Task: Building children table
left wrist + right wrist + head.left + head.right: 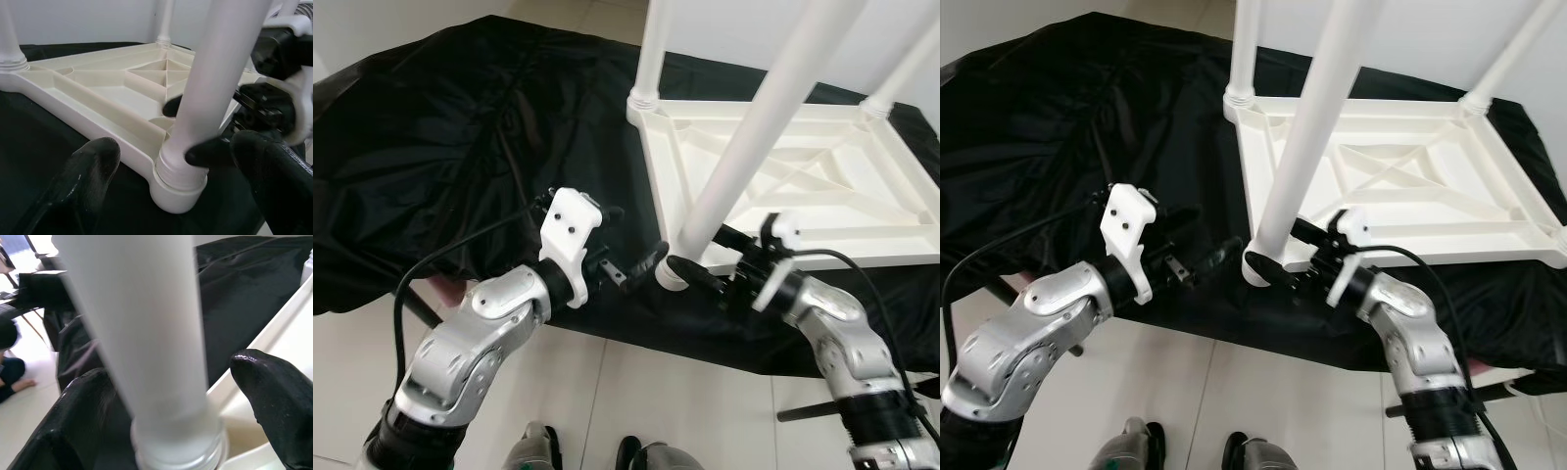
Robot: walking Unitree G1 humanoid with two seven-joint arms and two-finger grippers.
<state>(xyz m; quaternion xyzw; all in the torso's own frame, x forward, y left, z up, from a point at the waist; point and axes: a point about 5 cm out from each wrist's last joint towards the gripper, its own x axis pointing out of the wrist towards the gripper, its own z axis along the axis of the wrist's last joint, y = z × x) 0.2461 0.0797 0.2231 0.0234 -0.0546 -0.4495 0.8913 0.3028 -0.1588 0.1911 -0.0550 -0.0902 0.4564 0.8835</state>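
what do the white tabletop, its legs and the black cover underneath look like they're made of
Tabletop: likely moulded plastic, off-white with a slight sheen; its upturned underside shows cast ribs and braces.
Legs: seemingly the same plastic, smooth white tubes with ringed collars at the corner sockets.
Cover: thin black sheeting, perhaps plastic film or coated fabric; it creases finely and glints on the folds.
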